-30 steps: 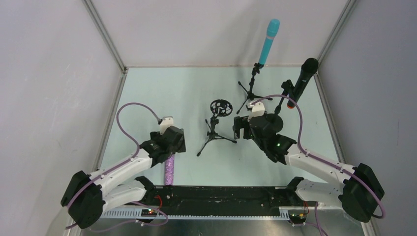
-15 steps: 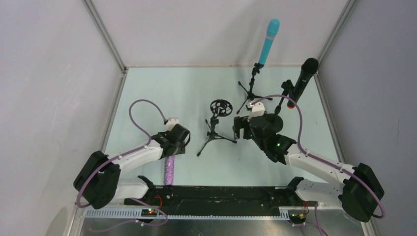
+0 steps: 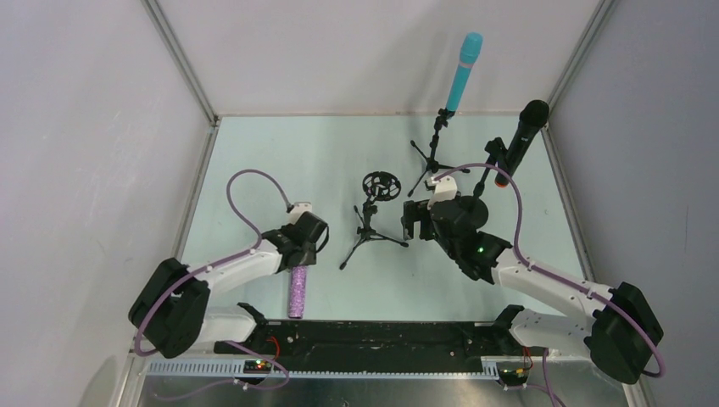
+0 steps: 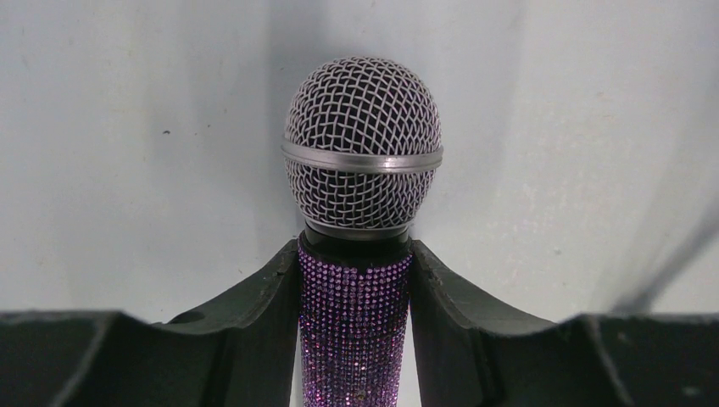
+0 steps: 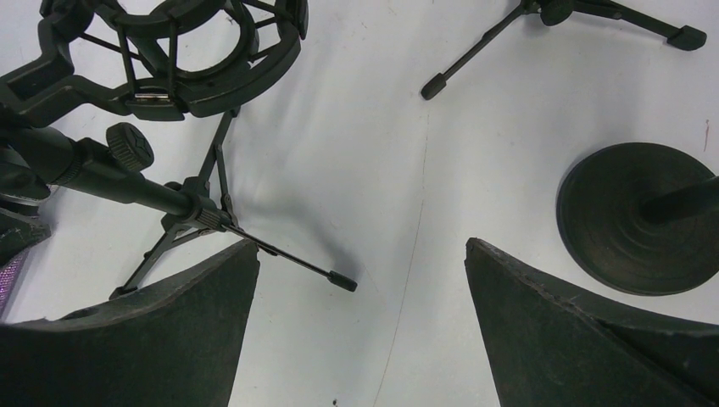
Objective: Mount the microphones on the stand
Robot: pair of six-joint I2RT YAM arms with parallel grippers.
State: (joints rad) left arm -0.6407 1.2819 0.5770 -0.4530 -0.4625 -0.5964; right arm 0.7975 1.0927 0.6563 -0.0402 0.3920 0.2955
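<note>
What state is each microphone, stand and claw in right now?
Cyan mic: clipped on the back tripod stand, pointing up.
Black mic: mounted on the round-base stand, tilted.
Purple mic: gripped just below its head by the left claw.
Middle stand: ring holder empty.
Left claw: shut on the purple mic.
Right claw: open, empty.

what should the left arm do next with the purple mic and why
Probably lift it a little. The left gripper's jaws press both sides of the purple microphone, which seems to lie on the table, and the middle stand holds nothing.
</note>
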